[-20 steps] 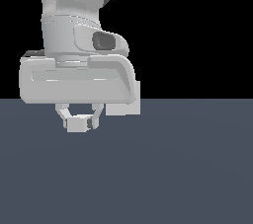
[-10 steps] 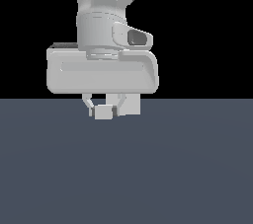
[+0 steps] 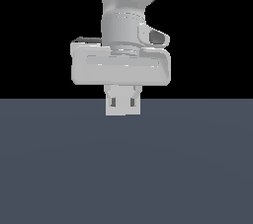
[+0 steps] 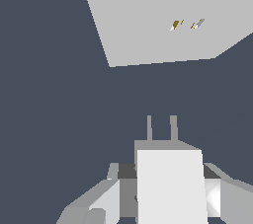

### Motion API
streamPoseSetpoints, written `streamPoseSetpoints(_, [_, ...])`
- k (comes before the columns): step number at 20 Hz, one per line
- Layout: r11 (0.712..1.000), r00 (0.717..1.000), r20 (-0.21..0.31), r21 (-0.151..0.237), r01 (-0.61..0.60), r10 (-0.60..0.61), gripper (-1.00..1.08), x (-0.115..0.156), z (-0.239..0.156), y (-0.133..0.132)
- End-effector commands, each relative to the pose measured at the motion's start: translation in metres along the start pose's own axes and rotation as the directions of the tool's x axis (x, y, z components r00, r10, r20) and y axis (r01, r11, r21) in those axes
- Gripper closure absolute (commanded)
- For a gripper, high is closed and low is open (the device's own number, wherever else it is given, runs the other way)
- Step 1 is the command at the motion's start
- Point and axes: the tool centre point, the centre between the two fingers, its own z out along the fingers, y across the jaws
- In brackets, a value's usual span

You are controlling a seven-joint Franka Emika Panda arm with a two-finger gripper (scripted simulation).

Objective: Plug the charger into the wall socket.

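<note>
charger clamped in the jaws, prongs aimed toward the wall socket

in the wrist view the gripper (image 4: 168, 193) has its jaws closed on the sides of the charger (image 4: 170, 183), a white block whose two short grey prongs (image 4: 161, 128) point toward the wall socket (image 4: 163, 13), a pale flat plate with two tiny orange-brown holes (image 4: 187, 24); a stretch of dark tabletop (image 4: 54, 119) lies between prongs and plate, so they are apart. in the exterior view the gripper (image 3: 123, 102) hangs under the arm's wide grey hand, just over the tabletop (image 3: 123, 168), with the charger (image 3: 123, 108) seen between the jaws.
</note>
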Motion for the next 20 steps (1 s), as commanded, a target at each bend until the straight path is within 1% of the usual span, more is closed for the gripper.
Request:
streamPoseSetpoints(1, [1.0,1.0,0.0,0.005,0.028,-0.028,1.08,0.005,-0.003,0.006])
streamPoseSetpoints(9, [0.997,0.997,0.001,0.013,0.08,-0.08,1.08,0.017,-0.007,0.019])
streamPoseSetpoints(20, [0.996,0.996,0.002,0.013,0.086,-0.086,1.08,0.019,-0.007,0.02])
